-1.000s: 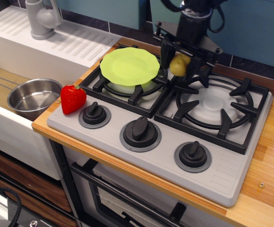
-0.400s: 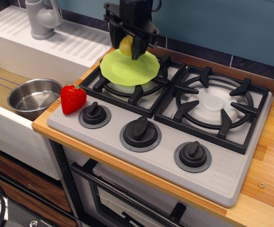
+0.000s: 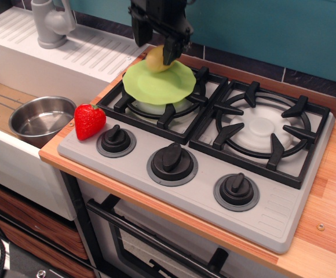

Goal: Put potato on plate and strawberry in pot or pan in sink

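Black gripper (image 3: 155,45) looks spread open around the smooth tan potato (image 3: 155,58), which sits on the scalloped lime-green plate's (image 3: 156,86) far edge. Glossy red strawberry (image 3: 89,121) waits beside the steel pot (image 3: 40,119).

A teal wall (image 3: 260,23) runs behind the scene above a strip of dark tiles (image 3: 307,78). A light wooden worktop (image 3: 330,208) carries a grey two-burner stove (image 3: 214,168) with black grates and three black knobs. Below, an oven door (image 3: 156,243) with a dark handle shows.
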Controlling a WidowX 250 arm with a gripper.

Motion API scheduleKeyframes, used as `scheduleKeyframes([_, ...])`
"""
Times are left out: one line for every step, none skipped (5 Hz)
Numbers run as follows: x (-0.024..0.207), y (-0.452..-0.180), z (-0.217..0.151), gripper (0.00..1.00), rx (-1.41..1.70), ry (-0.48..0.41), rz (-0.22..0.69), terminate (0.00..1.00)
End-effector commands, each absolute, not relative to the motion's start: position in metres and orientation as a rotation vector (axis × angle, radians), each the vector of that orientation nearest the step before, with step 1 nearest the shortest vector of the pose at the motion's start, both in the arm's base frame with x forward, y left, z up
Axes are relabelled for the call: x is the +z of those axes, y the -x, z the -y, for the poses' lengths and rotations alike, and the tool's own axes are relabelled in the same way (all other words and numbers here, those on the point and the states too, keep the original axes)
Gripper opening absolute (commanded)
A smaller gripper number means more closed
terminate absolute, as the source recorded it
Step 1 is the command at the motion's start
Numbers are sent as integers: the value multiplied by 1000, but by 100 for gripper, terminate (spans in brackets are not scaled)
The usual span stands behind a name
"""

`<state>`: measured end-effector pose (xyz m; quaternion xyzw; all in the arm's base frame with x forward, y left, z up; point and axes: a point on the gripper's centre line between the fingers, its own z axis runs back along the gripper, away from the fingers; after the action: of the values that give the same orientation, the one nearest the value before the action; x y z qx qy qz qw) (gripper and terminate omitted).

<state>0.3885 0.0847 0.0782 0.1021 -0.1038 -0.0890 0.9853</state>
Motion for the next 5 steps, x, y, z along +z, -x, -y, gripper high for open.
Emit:
scheduleKeyframes([97, -389, -81, 100, -151, -195, 280, 0])
scheduleKeyframes([103, -378, -82, 100, -165, -178, 275, 0])
scheduleKeyframes([118, -369, -89, 100, -173, -195, 255, 0])
scheduleKeyframes([125, -368, -90, 100, -177, -210, 249, 0])
scheduleKeyframes([125, -366, -96, 100, -174, -185, 250, 0])
